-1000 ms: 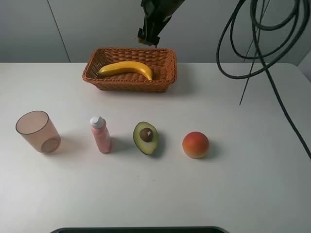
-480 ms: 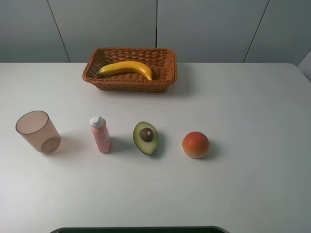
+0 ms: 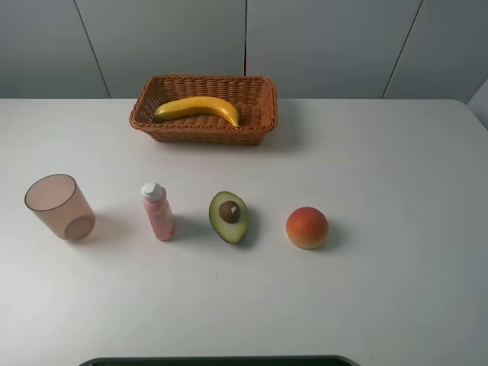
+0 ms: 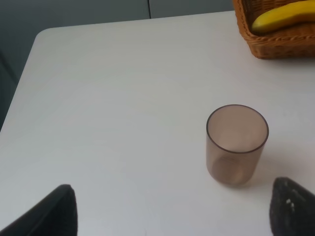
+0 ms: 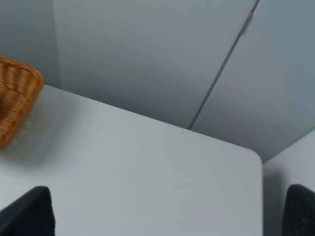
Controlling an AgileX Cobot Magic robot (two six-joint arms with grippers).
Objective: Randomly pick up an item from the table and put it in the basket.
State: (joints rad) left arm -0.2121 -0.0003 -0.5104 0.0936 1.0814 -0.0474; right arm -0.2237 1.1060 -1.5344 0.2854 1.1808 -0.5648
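The yellow banana lies inside the brown woven basket at the back of the white table. Neither arm shows in the exterior high view. In the left wrist view my left gripper is open and empty, its dark fingertips wide apart above the table, near the cup; the basket corner and one banana end show beyond. In the right wrist view my right gripper is open and empty over bare table, with the basket's edge to one side.
A translucent brown cup stands at the left, also in the left wrist view. A pink bottle, a halved avocado and a round orange-red peach stand in a row across the table's middle.
One second ago the right arm and its cables hung above the basket in the exterior high view. They have since withdrawn out of that view. The objects have not moved.
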